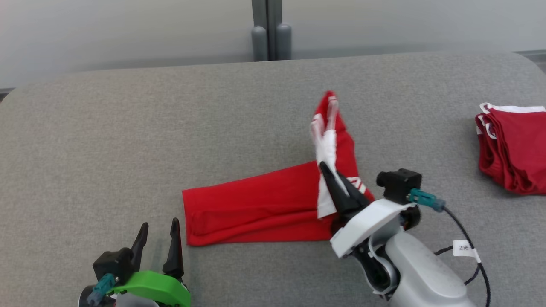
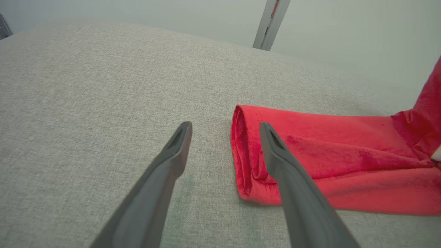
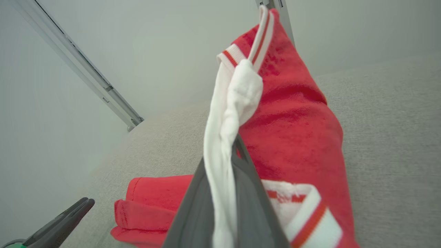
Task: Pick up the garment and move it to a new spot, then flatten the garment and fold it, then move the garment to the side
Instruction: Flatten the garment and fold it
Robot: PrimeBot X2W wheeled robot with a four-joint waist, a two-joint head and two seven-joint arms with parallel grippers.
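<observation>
**Left gripper** (image 1: 160, 224): nearest the robot, low at the table's (image 1: 106, 140) near edge. Fingers are spread wide with nothing between them. In its wrist view one finger overlaps the garment's left end. I cannot tell whether it touches the cloth or hangs above it.

**Garment** (image 1: 256, 204): red, at mid-table. Most of it lies flat as a long doubled band, and the left end shows rolled, stacked layers. The right end is raised off the table.

**Right gripper** (image 1: 328, 170): fingers are pinched together on the white trim (image 1: 326, 145) at the garment's right end. The raised cloth stands above the fingertips and leans towards the far side. A red-striped cuff hangs beside the fingers.

**Handling (judgement):**
- The cloth looks light, soft and limp, with no stiffness to hold a shape. Whatever is not held will drape and trail.
- The layers look free to slide over each other.
- The woven table cover probably grips the cloth, so a drag would bunch it. Lifting it clear is safer.
- The ribbed trim is thicker than the body cloth and makes a fair hold. The strip now held is narrow and twisted, though, and could slip out.
- The best second hold is the left end. Pinch through all the layers near a corner so the band lifts level.

**Farther off:** a red pile (image 1: 512, 149) with white edging lies at the table's right, well apart from the garment. A grey post (image 1: 271, 38) stands beyond the far edge.
</observation>
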